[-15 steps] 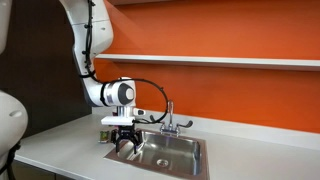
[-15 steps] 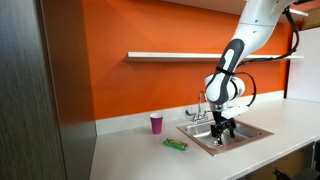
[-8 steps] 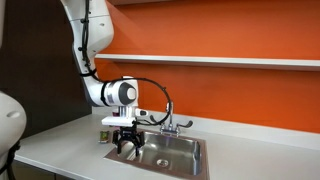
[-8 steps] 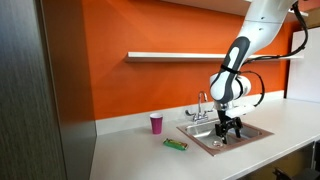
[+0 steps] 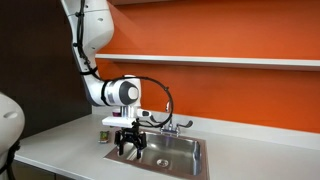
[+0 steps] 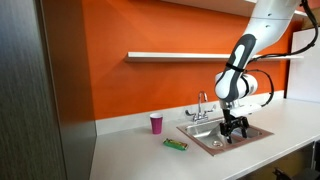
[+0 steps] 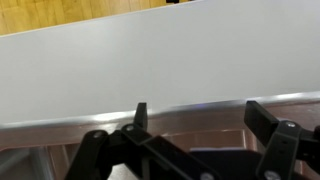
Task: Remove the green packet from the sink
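Observation:
The green packet lies flat on the white counter, left of the sink and outside it. I cannot make it out in the wrist view. The sink is a steel basin with a chrome faucet. My gripper hangs over the sink with its fingers pointing down, open and empty. In an exterior view it sits above the basin's near edge. In the wrist view the two spread fingers frame the sink rim and white counter.
A small pink cup stands on the counter behind the packet, near the orange wall. The faucet rises at the back of the sink. A shelf runs along the wall above. A dark cabinet stands at the counter's end.
The arm and gripper have shifted sideways over the sink, farther from the packet. The packet and the cup have not moved.

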You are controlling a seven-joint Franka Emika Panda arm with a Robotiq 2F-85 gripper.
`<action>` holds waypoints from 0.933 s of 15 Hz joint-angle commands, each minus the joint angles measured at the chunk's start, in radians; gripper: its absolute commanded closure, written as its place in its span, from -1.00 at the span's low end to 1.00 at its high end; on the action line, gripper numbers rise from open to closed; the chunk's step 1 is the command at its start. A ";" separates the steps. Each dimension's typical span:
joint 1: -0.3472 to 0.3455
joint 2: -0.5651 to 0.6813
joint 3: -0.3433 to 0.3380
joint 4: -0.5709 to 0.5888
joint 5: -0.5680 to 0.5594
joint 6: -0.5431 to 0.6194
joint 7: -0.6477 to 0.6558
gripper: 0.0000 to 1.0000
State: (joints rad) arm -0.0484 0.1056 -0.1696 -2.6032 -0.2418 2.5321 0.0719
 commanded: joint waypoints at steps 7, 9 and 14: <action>-0.032 -0.109 0.002 -0.056 -0.032 0.006 0.053 -1.00; -0.036 -0.130 0.004 -0.067 -0.040 0.008 0.062 -1.00; -0.047 -0.174 0.011 -0.091 -0.061 0.002 0.080 -1.00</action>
State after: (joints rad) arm -0.0677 -0.0087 -0.1736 -2.6560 -0.2668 2.5342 0.1160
